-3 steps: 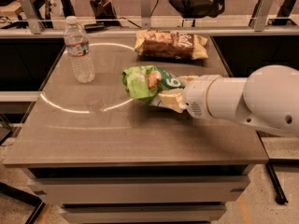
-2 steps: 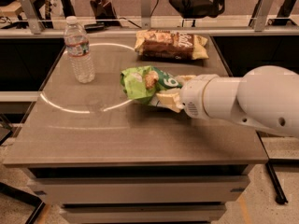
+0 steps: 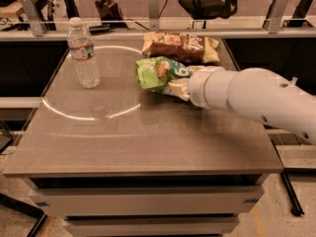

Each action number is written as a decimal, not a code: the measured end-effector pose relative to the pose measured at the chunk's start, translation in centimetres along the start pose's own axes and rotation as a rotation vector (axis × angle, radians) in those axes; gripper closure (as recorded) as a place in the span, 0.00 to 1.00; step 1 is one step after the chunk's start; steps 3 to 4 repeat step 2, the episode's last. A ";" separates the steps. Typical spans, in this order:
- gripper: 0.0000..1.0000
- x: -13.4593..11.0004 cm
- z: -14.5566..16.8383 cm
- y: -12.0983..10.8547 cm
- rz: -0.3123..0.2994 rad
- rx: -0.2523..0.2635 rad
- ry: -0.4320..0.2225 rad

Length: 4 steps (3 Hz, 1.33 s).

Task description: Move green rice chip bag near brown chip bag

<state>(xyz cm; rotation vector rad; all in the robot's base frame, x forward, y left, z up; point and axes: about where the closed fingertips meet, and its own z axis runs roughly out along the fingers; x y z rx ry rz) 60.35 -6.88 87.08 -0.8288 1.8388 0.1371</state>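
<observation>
The green rice chip bag (image 3: 158, 73) is a crinkly lime-green bag at the table's centre back, its top edge just in front of the brown chip bag (image 3: 180, 47). The brown bag lies flat at the back of the table, with a dark brown centre and pale yellow ends. My gripper (image 3: 183, 84) comes in from the right at the end of the thick white arm (image 3: 247, 95). It is shut on the right end of the green bag, which hangs out to its left. The bag and the arm hide most of the fingers.
A clear water bottle (image 3: 84, 53) with a white cap stands upright at the back left of the grey table (image 3: 138, 137). A pale ring of reflected light lies on the tabletop in front of it. A rail, chairs and floor lie behind the table.
My gripper has carried the green bag back and a little to the right, closer to the brown bag. The bottle and the brown bag have not moved.
</observation>
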 end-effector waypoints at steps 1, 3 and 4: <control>1.00 -1.3 2.6 -2.6 -0.025 0.060 -0.040; 0.82 -0.9 4.6 -3.9 -0.016 0.072 -0.018; 0.82 -0.9 4.6 -3.9 -0.016 0.072 -0.018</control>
